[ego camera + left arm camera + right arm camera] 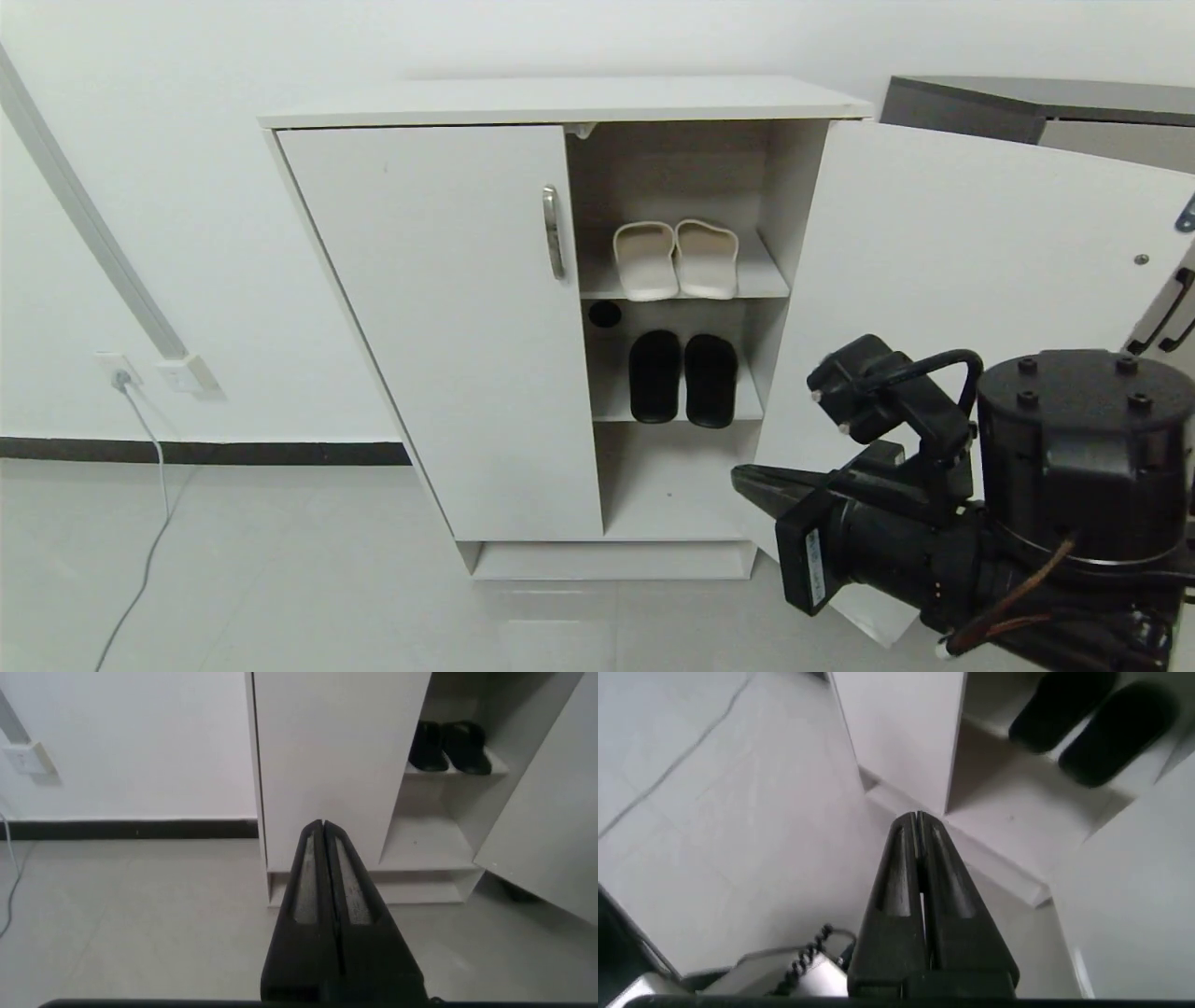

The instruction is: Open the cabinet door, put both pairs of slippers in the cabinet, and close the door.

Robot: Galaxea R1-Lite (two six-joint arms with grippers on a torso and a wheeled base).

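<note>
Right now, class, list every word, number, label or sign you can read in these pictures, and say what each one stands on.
No text can be read anywhere.
The label on the right arm's wrist: print too small to read.
The cabinet, white slippers, black slippers and wall socket: no print shows.

Closed left door (pixel 448 327) hides the left half of the cabinet (pixel 560 98). Open right door (pixel 943 308): lower corner showing just below the right arm (pixel 1027 523), far side cut by the frame edge. The arm itself is cut at the right and bottom edges. Dark round spot (pixel 605 314) on the back panel under the top shelf (pixel 761 278), too small to tell what. Grey furniture (pixel 1027 103) behind, mostly hidden by the open door. Black slippers (pixel 1060 705) clipped by the top edge in the right wrist view.
</note>
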